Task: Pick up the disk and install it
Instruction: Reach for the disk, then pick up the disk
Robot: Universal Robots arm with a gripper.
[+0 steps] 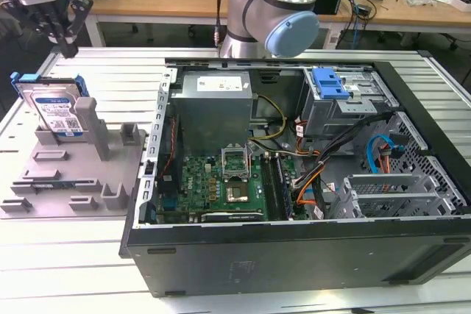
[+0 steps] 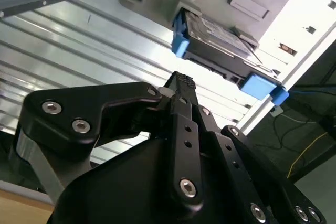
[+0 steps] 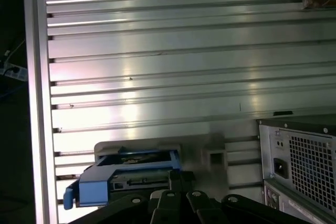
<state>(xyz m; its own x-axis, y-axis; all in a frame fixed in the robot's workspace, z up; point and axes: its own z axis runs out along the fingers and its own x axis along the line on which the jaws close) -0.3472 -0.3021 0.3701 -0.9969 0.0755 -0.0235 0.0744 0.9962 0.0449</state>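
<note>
Nothing installed yet: disk (image 1: 55, 112) stands in tray (image 1: 62, 190) just below the tool (image 1: 65, 43), seemingly closed, empty

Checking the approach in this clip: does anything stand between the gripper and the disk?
Nothing visible does. The gripper hangs in open air just above the disk, which stands upright in the grey fixture tray.
</note>
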